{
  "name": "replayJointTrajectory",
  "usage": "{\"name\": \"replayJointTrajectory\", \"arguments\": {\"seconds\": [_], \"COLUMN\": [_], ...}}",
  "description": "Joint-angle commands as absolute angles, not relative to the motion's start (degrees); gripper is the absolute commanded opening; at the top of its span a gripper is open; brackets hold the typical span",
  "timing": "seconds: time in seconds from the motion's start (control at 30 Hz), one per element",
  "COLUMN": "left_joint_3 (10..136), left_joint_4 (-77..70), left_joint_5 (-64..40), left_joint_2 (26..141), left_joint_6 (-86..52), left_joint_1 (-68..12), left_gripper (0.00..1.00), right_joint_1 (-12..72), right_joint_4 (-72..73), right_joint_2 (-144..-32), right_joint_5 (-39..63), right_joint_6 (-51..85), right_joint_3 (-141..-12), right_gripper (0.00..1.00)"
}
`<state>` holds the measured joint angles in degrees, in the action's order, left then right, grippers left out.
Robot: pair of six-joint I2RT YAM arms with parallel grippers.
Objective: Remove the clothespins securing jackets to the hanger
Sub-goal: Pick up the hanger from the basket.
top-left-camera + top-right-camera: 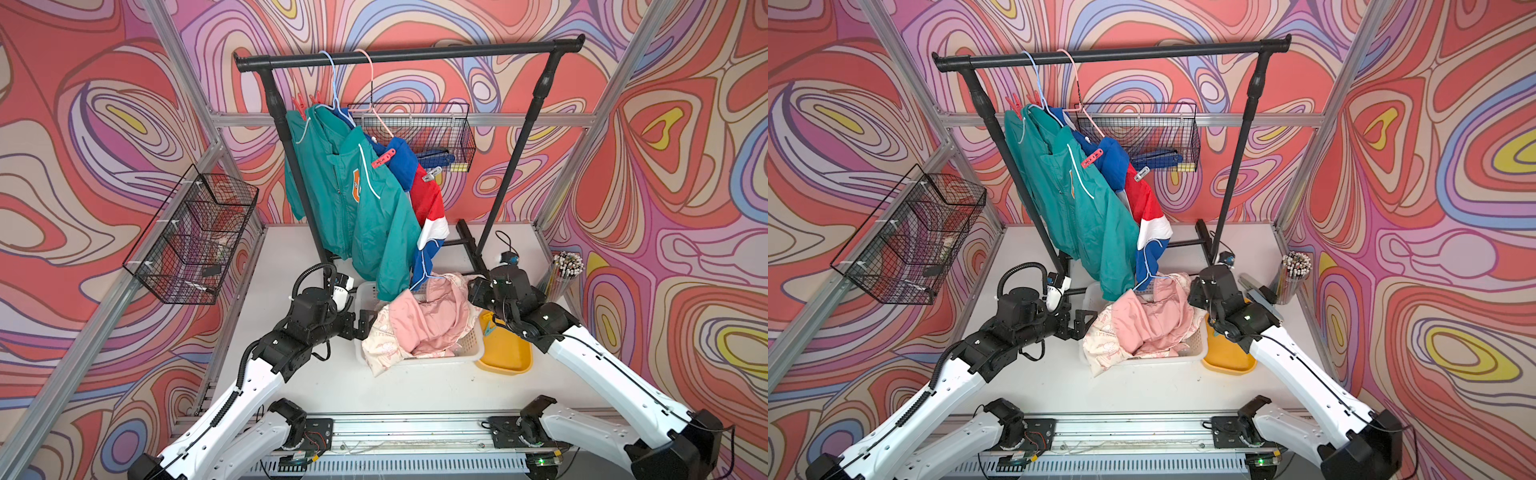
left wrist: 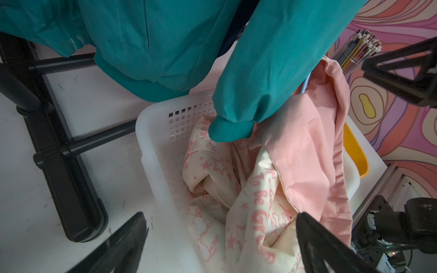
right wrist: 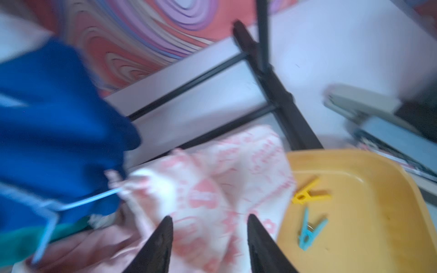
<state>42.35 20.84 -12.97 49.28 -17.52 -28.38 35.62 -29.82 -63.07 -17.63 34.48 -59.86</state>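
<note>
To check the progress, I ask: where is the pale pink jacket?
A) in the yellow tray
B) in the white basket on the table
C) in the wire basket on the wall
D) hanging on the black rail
B: the pale pink jacket lies crumpled in the white basket; the teal jacket and the blue-red-white jacket hang from the rail.

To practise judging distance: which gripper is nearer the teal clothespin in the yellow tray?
Right. The right gripper is over the pink jacket, beside the tray holding the teal clothespin; the left gripper is across the white basket.
</note>
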Motion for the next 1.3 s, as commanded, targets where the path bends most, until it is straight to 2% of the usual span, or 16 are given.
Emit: {"name": "replayJointTrajectory", "arguments": {"seconds": [0.0,0.23,0.4,0.8,1.03,1.27], "left_joint_3": [43.86,43.77,43.86,43.70,43.59,43.68], "left_joint_4": [22.19,22.33,22.24,21.94,21.84,21.63], "left_joint_5": [-12.49,-12.04,-12.33,-13.24,-13.16,-13.58], "left_joint_2": [50.04,50.54,50.65,50.49,50.09,50.54], "left_joint_6": [-16.30,-15.91,-15.73,-16.08,-16.08,-16.16], "left_joint_1": [-27.96,-28.03,-28.03,-27.95,-28.00,-27.98], "left_gripper": [0.99,0.98,0.98,0.98,0.98,0.98], "right_joint_1": [41.80,43.46,43.46,43.48,43.51,43.45], "right_joint_4": [-25.63,-17.99,-19.40,-22.45,-24.04,-25.49], "right_joint_2": [-68.96,-78.68,-83.36,-84.15,-84.55,-85.38], "right_joint_5": [-20.12,-13.65,-15.20,-14.70,-13.87,-13.85], "right_joint_6": [26.57,22.29,22.10,23.69,23.97,23.44], "right_joint_3": [-64.54,-71.24,-74.51,-73.28,-72.57,-72.72], "right_gripper": [0.45,0.47,0.38,0.22,0.22,0.28]}}
